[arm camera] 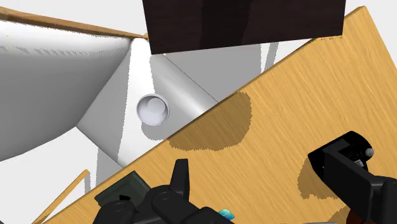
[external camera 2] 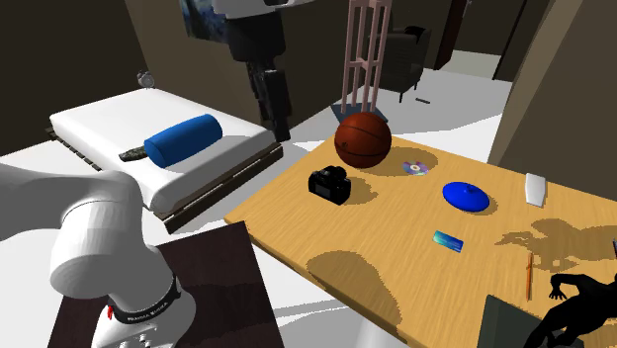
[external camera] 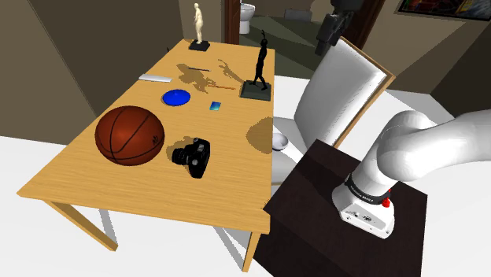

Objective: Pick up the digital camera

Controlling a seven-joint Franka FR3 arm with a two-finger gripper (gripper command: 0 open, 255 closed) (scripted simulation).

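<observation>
The digital camera [external camera: 193, 156] is black with a protruding lens. It lies on the wooden table [external camera: 142, 189] beside a brown basketball [external camera: 130, 135], toward the shoulder view's right of it. In the second exterior view the camera [external camera 2: 330, 184] sits just in front of the basketball [external camera 2: 363, 139]. My black gripper [external camera: 323, 45] hangs high in the air, off the table's edge above the white chair [external camera: 342, 86], far from the camera. The second exterior view shows the gripper [external camera 2: 280, 124] over the gap between bed and table. The camera [arm camera: 356, 178] also appears in the wrist view, well below the hand.
On the table stand a black figurine [external camera: 260, 71] and a pale figurine [external camera: 198, 27]. A blue disc [external camera: 175, 97], a small teal card [external camera: 215, 105], a white flat object [external camera: 156, 77], a CD [external camera 2: 415, 166] and a pencil [external camera 2: 530, 275] lie there too. A white bowl [arm camera: 153, 109] sits below the table edge.
</observation>
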